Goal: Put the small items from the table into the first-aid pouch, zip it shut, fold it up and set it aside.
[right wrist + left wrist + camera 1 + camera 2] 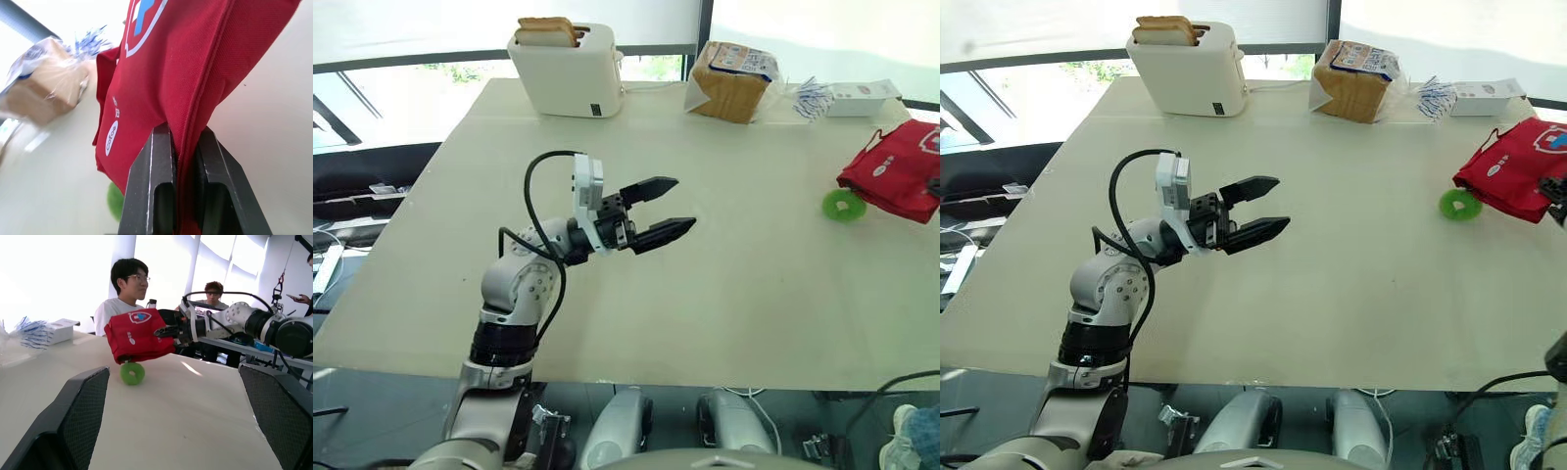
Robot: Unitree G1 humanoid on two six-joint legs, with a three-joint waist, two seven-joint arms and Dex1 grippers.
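Note:
The red first-aid pouch point(893, 168) hangs folded just above the table's right edge, and my right gripper point(164, 331) is shut on its fabric point(186, 98). A green ring-shaped item point(844, 205) lies on the table beside the pouch's lower left corner. Over the table's middle left my left gripper point(674, 208) is open and holds nothing, pointing right toward the pouch. In the left wrist view the pouch point(138, 334) hangs over the green ring point(132, 373).
A white toaster point(568, 69) with bread slices stands at the back. A bagged bread loaf point(731, 80), blue-and-white packets point(811, 98) and a white box point(862, 97) sit at the back right. Two people point(128, 296) sit beyond the table's right side.

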